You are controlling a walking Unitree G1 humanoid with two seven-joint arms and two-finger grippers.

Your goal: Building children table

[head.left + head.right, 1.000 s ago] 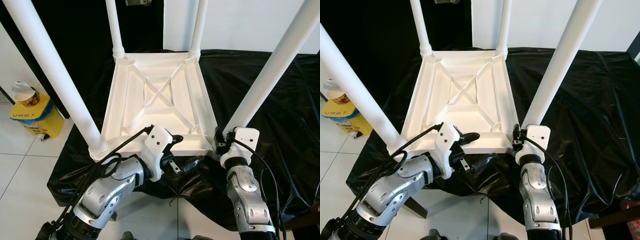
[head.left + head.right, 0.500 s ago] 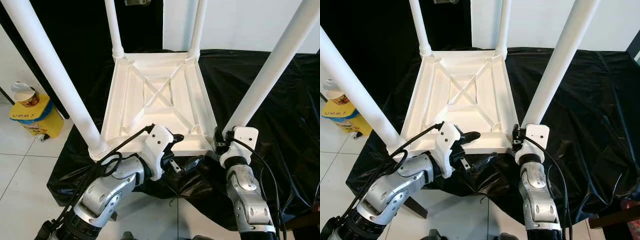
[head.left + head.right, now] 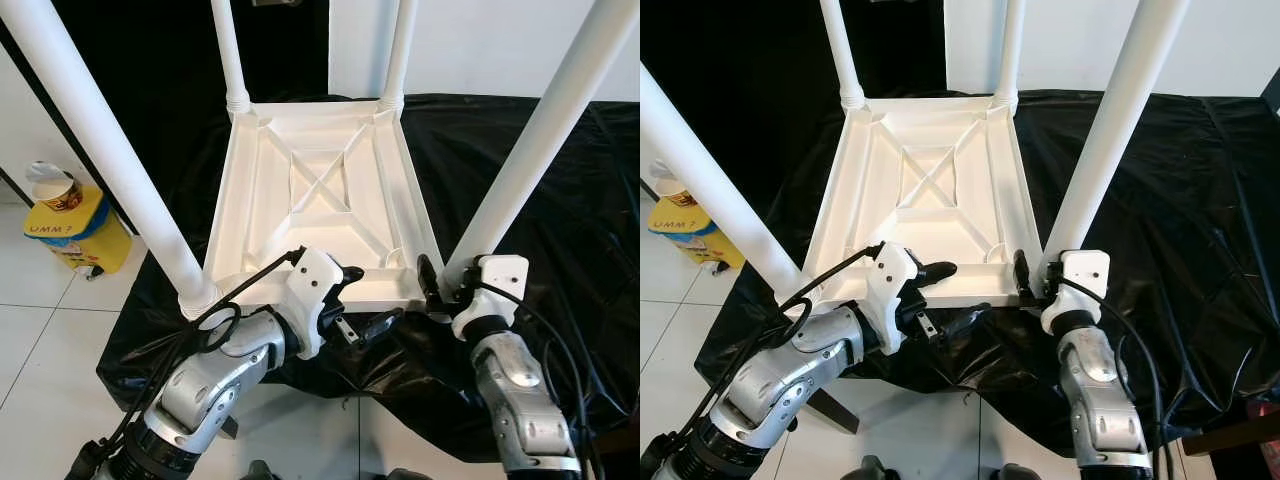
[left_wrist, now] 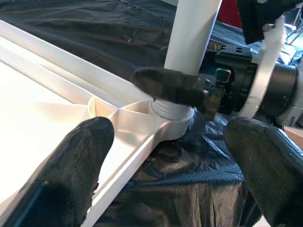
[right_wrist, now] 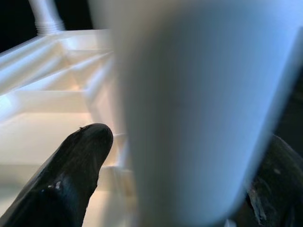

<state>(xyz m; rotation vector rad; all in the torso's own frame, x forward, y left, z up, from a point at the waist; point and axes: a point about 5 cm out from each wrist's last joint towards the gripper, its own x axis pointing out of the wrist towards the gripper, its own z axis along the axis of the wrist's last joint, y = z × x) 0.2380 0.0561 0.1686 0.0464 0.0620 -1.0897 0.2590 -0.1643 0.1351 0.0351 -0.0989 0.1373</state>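
Left eye view shows you the white plastic table (image 3: 320,195) lying upside down on a black sheet (image 3: 540,200), with its four round legs pointing up. The near right leg (image 3: 540,135) stands in its socket at the near right corner of the table. Your right gripper (image 3: 440,285) is at the base of this leg, one finger (image 3: 425,280) on the inner side of it. In the right wrist view the smooth white tube (image 5: 199,109) passes between the two black fingers (image 5: 71,175), so they are on both sides of it, but you cannot tell if they press it or only stand around it.

Your left gripper (image 3: 365,300) is at the near edge of the table, between the two near legs. Its fingers are spread apart: one (image 3: 350,273) rests over the rim, the other (image 3: 378,322) is lower, in front of the rim, over the wrinkled sheet. It holds nothing.

The underside of the table is matt, with raised ribs which make a cross in the middle. The sheet is thin and shiny, with many folds. A yellow container (image 3: 75,235) stands on the tiled floor (image 3: 40,340) on your left.
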